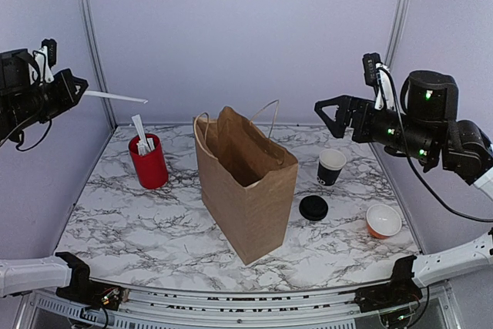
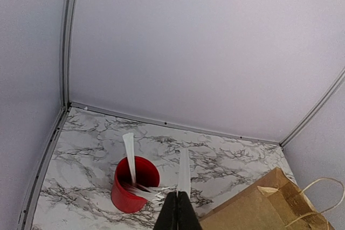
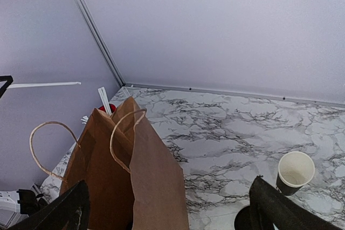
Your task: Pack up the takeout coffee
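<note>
The takeout coffee, an open black cup (image 1: 331, 167) (image 3: 295, 172) with a white rim and inside, stands right of the brown paper bag (image 1: 246, 182) (image 3: 135, 176). A loose black lid (image 1: 313, 207) (image 3: 242, 220) lies flat in front of that cup. My left gripper (image 1: 73, 88) (image 2: 178, 200) hangs high at the far left, shut on a thin white stick (image 1: 115, 97) (image 2: 184, 171) that points toward the bag. My right gripper (image 1: 333, 117) (image 3: 170, 214) is open in the air, above and in front of the black cup, holding nothing.
A red cup (image 1: 150, 163) (image 2: 132, 187) holding more white sticks stands left of the bag. The bag stands upright and open, its handles up. A small orange cup with a white inside (image 1: 383, 221) sits near the table's right edge. Walls enclose the table behind and at both sides.
</note>
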You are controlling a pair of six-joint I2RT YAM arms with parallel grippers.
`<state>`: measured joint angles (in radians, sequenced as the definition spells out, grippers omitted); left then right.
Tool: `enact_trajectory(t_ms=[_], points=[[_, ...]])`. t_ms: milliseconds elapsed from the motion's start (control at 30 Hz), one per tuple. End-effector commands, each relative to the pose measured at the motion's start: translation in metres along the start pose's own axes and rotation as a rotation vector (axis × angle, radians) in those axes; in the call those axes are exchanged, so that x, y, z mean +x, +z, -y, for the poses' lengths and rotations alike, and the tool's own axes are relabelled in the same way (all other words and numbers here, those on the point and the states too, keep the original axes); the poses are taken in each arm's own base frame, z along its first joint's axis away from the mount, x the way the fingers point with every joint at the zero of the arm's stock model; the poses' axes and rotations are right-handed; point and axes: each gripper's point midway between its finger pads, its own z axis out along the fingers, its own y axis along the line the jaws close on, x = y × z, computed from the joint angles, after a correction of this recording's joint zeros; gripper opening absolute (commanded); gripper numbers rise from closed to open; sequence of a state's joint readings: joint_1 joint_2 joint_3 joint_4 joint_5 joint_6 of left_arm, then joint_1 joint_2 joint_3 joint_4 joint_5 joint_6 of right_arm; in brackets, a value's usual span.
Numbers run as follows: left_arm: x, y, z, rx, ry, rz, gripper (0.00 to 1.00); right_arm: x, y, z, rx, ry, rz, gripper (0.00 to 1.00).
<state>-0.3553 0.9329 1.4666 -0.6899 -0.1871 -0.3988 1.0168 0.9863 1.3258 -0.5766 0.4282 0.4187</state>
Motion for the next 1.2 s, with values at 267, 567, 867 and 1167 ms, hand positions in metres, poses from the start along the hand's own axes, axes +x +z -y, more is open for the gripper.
enact_trajectory(t_ms=[267,567,867,1167], points=[[-0.028,-0.013,0.101,0.435,0.027,-0.009,0.00,-0.016,-0.015,0.003,-0.015,0.049,0.052,1.00],[-0.018,-0.024,0.161,0.627,0.116,-0.087,0.00,-0.016,-0.019,0.004,-0.022,0.065,0.050,1.00],[0.023,-0.018,0.185,0.631,0.236,-0.204,0.00,-0.013,-0.021,0.006,-0.019,0.075,0.048,1.00],[0.055,-0.012,0.202,0.592,0.382,-0.288,0.00,-0.011,-0.017,0.006,-0.011,0.068,0.041,1.00]])
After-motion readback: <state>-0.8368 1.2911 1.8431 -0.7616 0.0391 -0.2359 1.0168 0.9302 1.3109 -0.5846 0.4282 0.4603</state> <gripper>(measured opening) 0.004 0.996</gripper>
